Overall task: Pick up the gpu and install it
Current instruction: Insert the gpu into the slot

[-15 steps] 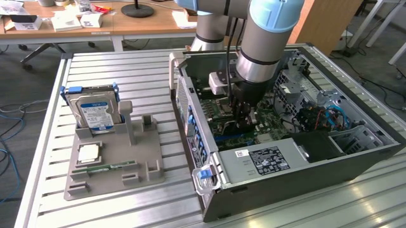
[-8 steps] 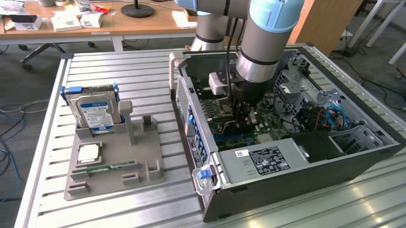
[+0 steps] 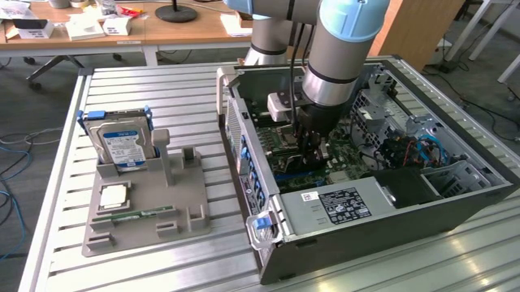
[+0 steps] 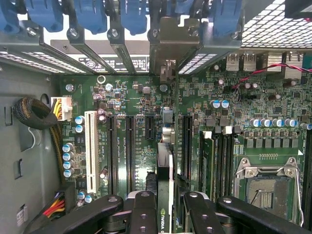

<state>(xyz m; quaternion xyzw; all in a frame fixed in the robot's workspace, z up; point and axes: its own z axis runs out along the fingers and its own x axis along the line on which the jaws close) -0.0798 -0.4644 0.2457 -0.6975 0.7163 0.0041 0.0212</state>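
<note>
The black two-fingered claw [image 4: 165, 214] is closed partway on the gpu [image 4: 165, 161], a thin dark circuit card seen edge-on in the wrist view, its fingers [image 4: 141, 214] pressing flat against the two faces of the board. The card hangs straight below the claw, inside the open grey metal computer case [image 3: 390, 225], with its narrow silver metal bracket [image 4: 170, 53] reaching toward the case's rear slot openings under the row of blue plastic retaining clips [image 4: 131, 14]. Directly beneath the claw lies the green motherboard [image 4: 243, 112] with its long black expansion slots [image 4: 130, 146]; the card's lower edge appears lined up over one of them, though whether it already touches the slot cannot be told. In the exterior view, well away from the claw on the slatted metal counter [image 3: 162, 85], a grey plastic fixture [image 3: 146, 207] carries a silver hard drive with a blue label [image 3: 122, 143] and a slim green memory stick [image 3: 134, 214]. The card looks light and stiff but fragile: the flat faces near its upper edge, where it is gripped now, seem the safest hold, clear of the contact edge and of small components, and it would likely tolerate little twisting or sideways force.
</note>
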